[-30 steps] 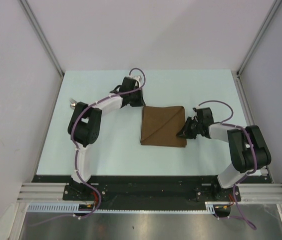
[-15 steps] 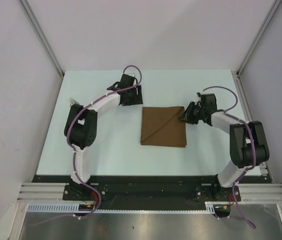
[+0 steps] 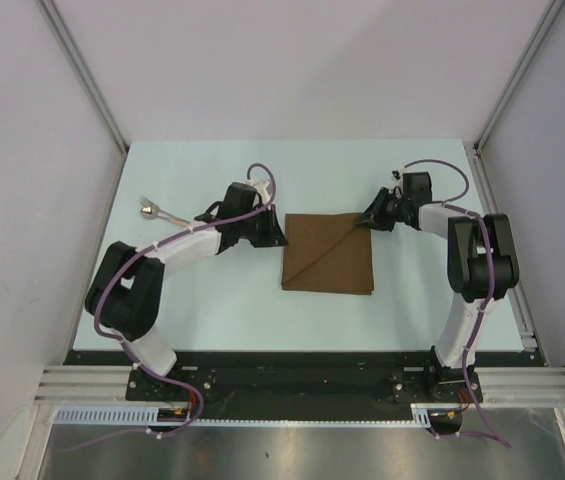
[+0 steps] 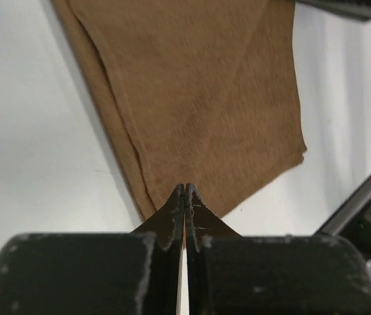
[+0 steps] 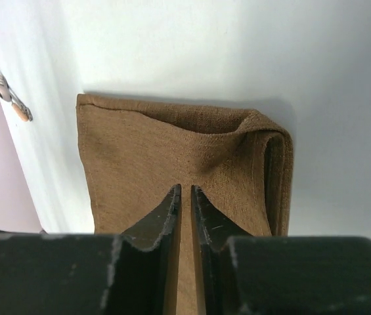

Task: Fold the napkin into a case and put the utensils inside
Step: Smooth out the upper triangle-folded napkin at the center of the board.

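The dark-brown napkin point(image 3: 328, 254) lies folded square at the table's middle, with a diagonal crease across it. My left gripper point(image 3: 280, 240) is shut, and its tips point(image 4: 185, 190) hover above the napkin's point(image 4: 198, 98) left edge near a corner. The cloth there lies flat. My right gripper point(image 3: 366, 221) is at the far right corner. Its jaws point(image 5: 185, 189) stand almost closed with brown cloth between them, and the napkin's point(image 5: 165, 151) top layer puckers up toward them. The utensils point(image 3: 159, 211) lie at the far left and also show in the right wrist view point(image 5: 11, 102).
A pale table point(image 3: 212, 290) is bounded by grey walls on three sides, with a metal rail point(image 3: 492, 210) along the right. The left arm's elbow point(image 3: 122, 295) hangs over the table's near left part.
The left gripper swung from beyond the napkin's far left corner down to its left edge, uncovering the utensils. The right gripper moved from the napkin's near right edge up to its far right corner.
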`<move>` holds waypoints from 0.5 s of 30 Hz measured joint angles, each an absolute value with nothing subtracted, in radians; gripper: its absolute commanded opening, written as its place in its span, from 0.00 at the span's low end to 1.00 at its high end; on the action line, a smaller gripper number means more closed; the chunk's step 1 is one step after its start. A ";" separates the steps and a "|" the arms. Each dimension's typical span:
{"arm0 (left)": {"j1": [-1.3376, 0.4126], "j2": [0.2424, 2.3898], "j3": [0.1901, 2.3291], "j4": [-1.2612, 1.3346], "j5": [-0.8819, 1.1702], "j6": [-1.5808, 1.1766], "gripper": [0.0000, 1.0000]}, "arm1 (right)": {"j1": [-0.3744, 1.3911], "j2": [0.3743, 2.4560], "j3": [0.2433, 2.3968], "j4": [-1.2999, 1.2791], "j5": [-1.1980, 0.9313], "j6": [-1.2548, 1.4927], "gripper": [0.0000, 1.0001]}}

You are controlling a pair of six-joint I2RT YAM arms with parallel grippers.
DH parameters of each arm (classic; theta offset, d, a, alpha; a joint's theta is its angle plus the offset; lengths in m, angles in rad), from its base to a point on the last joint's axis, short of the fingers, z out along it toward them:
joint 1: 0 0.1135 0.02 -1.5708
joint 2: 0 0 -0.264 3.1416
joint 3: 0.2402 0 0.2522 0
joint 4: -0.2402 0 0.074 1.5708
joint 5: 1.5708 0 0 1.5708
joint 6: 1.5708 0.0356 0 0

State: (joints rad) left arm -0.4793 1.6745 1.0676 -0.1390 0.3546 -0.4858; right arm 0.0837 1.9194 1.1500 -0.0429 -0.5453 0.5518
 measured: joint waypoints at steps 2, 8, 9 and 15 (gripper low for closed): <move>-0.491 1.679 1.047 -0.126 0.379 -0.490 0.00 | 0.084 1.936 1.155 -0.035 -0.558 0.556 0.11; -0.517 1.679 0.976 -0.043 0.414 -0.503 0.00 | 0.080 1.961 1.155 -0.005 -0.582 0.571 0.09; -0.521 1.679 0.959 -0.029 0.416 -0.509 0.00 | 0.078 1.961 1.155 0.000 -0.585 0.573 0.09; -0.538 1.679 0.870 0.003 0.414 -0.528 0.00 | 0.062 1.962 1.155 0.024 -0.596 0.577 0.09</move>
